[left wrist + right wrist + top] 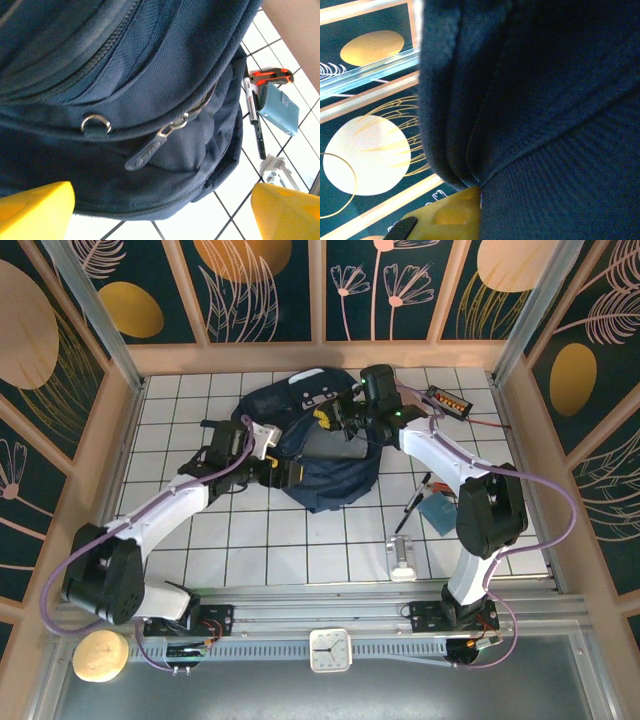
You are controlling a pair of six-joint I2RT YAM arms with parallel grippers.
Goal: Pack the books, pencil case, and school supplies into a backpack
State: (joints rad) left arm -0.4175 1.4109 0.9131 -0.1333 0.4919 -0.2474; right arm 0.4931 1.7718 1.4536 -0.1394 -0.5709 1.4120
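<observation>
The navy-blue backpack lies at the middle of the tiled table, its zipper pull and a metal ring close in the left wrist view. My left gripper is at its left side, open, yellow fingers wide apart and nothing between them. My right gripper is at the backpack's far edge, shut on its fabric. A teal-blue notebook, a black pen and an orange-and-black tool lie on the tiles to the backpack's right. The pencil case is out of view.
A black gadget with a yellow-red label and red wire lies at the back right. A silver metal piece sits on the near tiles. Patterned walls close in the table on three sides. A small clock stands on the front rail.
</observation>
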